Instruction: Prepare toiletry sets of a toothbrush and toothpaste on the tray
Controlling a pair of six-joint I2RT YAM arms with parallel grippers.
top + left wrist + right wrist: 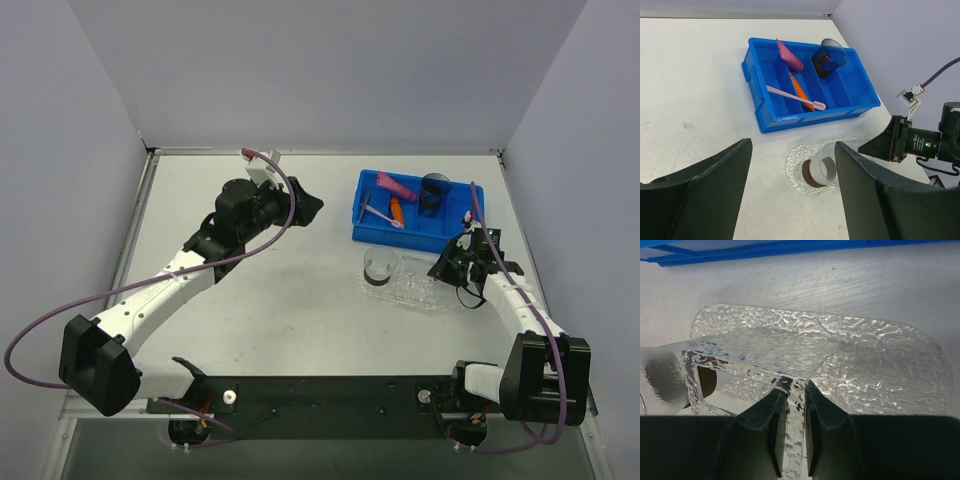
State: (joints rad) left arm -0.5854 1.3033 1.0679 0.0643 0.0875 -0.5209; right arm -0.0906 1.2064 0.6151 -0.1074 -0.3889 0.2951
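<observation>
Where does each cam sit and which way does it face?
Top external: above and behind the robot, looking down on the table; left arm and right arm in full.
Left wrist: raised mid-table, facing right and down at the blue bin and tray; the open left gripper frames the bottom.
Right wrist: low at the table, looking along the tray; right gripper nearly closed at a clear piece above it.
Shared: all three show the tray; top and left wrist also the bin.

Your L arm [170, 275] stretches far fwd, elbow bent, L pincer [792, 145] wide open, gripping nothing. Your R arm [510, 300] sits folded short, R pincer [795, 390] low, jaws nipped nearly together at a clear piece above the tray [880, 355].
</observation>
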